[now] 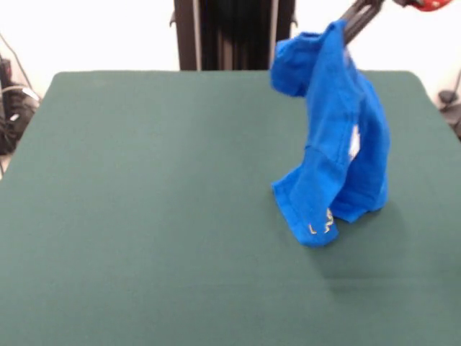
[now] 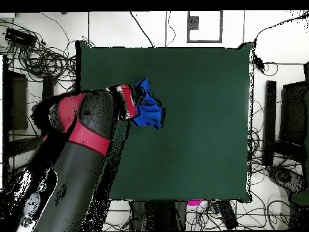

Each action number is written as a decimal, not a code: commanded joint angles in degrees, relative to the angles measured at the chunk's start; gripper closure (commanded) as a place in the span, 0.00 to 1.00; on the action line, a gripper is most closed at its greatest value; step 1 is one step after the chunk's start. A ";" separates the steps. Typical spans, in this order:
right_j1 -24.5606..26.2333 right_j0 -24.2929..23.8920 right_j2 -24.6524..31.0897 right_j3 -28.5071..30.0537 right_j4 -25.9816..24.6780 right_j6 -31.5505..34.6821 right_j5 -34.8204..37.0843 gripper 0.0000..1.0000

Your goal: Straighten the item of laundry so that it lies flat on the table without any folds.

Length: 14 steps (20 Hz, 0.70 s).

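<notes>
Honestly, you can't see much of your arm from the front: only a dark bit of the gripper pokes in at the top edge, and the blue T-shirt covers its tips, so I can't tell how the jaws are set. Overhead, the arm reaches over the green table edge with its red head at the shirt. The shirt hangs bunched from its top, hem just above the felt, print mostly folded away.
</notes>
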 commanded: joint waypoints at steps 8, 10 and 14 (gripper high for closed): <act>-3.35 -7.73 13.36 23.05 -3.36 -1.51 -27.91 1.00; -4.58 -11.67 18.09 25.07 -4.64 -3.85 -33.18 1.00; -5.68 -20.42 27.88 27.00 -9.88 -7.96 -41.70 1.00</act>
